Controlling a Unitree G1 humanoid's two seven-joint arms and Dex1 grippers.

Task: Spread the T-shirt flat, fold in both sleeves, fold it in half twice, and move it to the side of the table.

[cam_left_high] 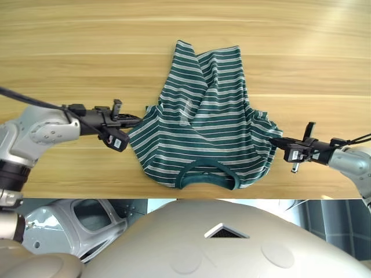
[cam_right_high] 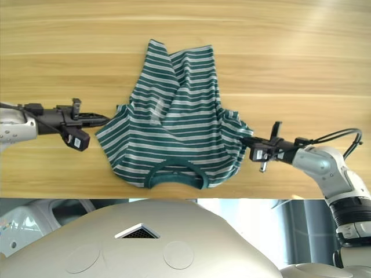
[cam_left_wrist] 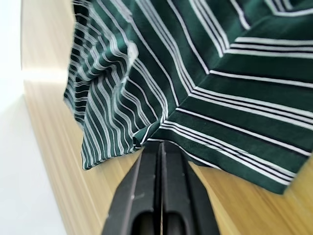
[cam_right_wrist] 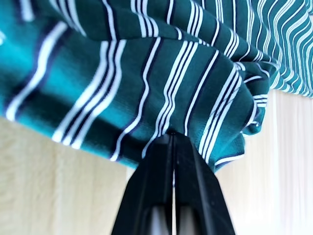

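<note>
T-shirt near table front edge

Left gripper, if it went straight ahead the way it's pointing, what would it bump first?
The T-shirt. The left gripper is shut on its side edge and points across the cloth, so more shirt likely comes first.
</note>
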